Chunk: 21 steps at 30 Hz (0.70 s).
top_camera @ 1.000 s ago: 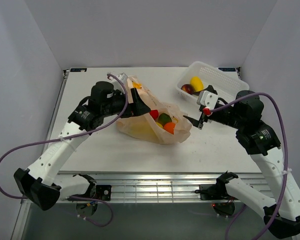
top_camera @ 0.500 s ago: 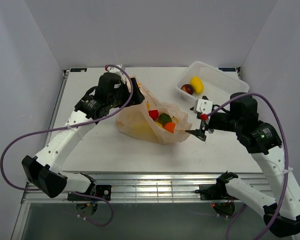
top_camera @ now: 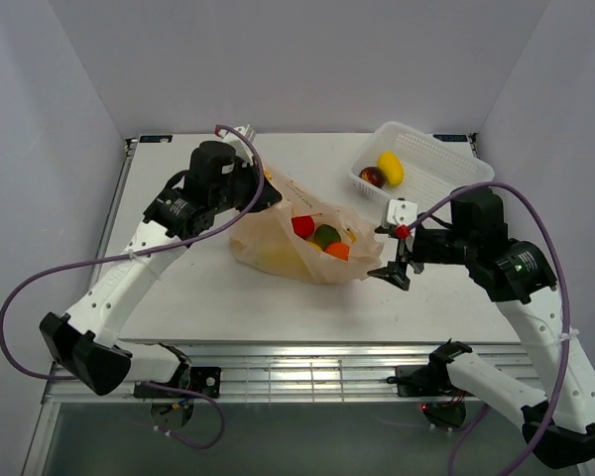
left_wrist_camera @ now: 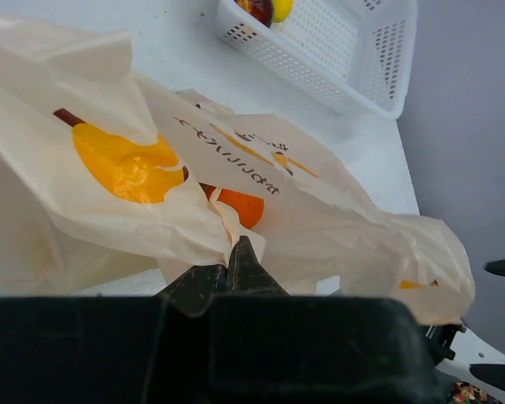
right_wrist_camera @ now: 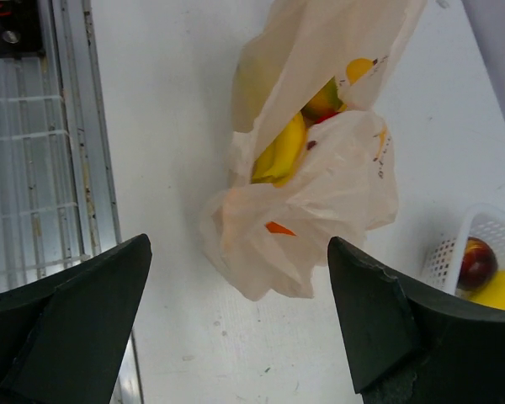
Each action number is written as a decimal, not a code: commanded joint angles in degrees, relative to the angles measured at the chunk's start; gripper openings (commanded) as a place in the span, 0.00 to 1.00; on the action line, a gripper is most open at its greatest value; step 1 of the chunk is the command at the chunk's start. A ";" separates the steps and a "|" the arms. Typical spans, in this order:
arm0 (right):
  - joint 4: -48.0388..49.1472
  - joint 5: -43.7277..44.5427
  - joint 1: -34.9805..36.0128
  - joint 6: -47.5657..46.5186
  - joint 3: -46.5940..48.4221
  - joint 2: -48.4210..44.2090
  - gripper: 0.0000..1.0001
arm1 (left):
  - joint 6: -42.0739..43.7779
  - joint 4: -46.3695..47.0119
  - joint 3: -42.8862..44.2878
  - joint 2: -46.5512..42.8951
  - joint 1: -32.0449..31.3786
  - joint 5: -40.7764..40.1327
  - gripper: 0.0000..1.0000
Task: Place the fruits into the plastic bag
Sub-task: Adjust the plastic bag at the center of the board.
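The peach plastic bag (top_camera: 278,253) lies mid-table with its mouth open upward. Red (top_camera: 303,226), green (top_camera: 325,236) and orange (top_camera: 337,251) fruits show inside it. My left gripper (top_camera: 269,188) is at the bag's back left rim, shut on a fold of the film (left_wrist_camera: 223,227), with an orange fruit (left_wrist_camera: 242,208) just beyond its tips. My right gripper (top_camera: 392,262) hangs open just off the bag's right end, touching nothing. In the right wrist view the bag (right_wrist_camera: 320,194) sits ahead of the wide-open gripper (right_wrist_camera: 237,246), with a yellow banana (right_wrist_camera: 282,151) showing in its mouth.
A white lattice basket (top_camera: 428,149) stands at the back right, holding a yellow fruit (top_camera: 390,167) and a dark-red fruit (top_camera: 372,177). The table's metal front rail (right_wrist_camera: 50,168) lies left in the right wrist view. Grey walls enclose the table.
My left gripper went from wide open to shut on the bag's rim. My right gripper dropped lower and nearer to the bag's right end, staying open.
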 commanded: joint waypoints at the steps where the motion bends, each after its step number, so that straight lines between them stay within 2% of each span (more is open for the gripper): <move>1: -2.23 -3.64 0.74 4.62 1.82 1.57 0.90 | -1.27 -0.17 2.62 -5.42 -0.20 3.27 0.00; 4: -1.61 -1.35 2.06 11.21 0.59 1.75 0.91 | -1.89 -3.07 4.29 -6.30 -0.20 2.84 0.00; 7: -2.66 -4.59 2.32 15.87 -2.04 1.40 0.94 | -2.68 -3.09 4.29 -7.09 -0.20 4.75 0.00; 12: 11.11 -0.30 2.41 25.72 -5.65 -0.01 1.00 | -2.94 -3.17 3.85 -7.18 -0.20 5.91 0.00; 14: 13.06 0.75 2.41 27.47 -4.17 0.95 0.88 | -3.12 -3.17 3.85 -7.53 -0.20 6.96 0.00; 18: 15.96 6.10 2.32 30.82 -1.88 4.64 0.77 | -3.64 -2.82 2.89 -9.20 -0.20 6.62 0.00; 19: 16.31 6.64 2.32 31.96 -1.70 5.26 0.67 | -3.82 -2.56 2.36 -9.64 -0.20 6.61 0.00; 21: 16.49 7.78 2.32 33.02 -0.56 7.27 0.53 | -4.09 -2.03 1.92 -10.35 -0.20 6.96 0.00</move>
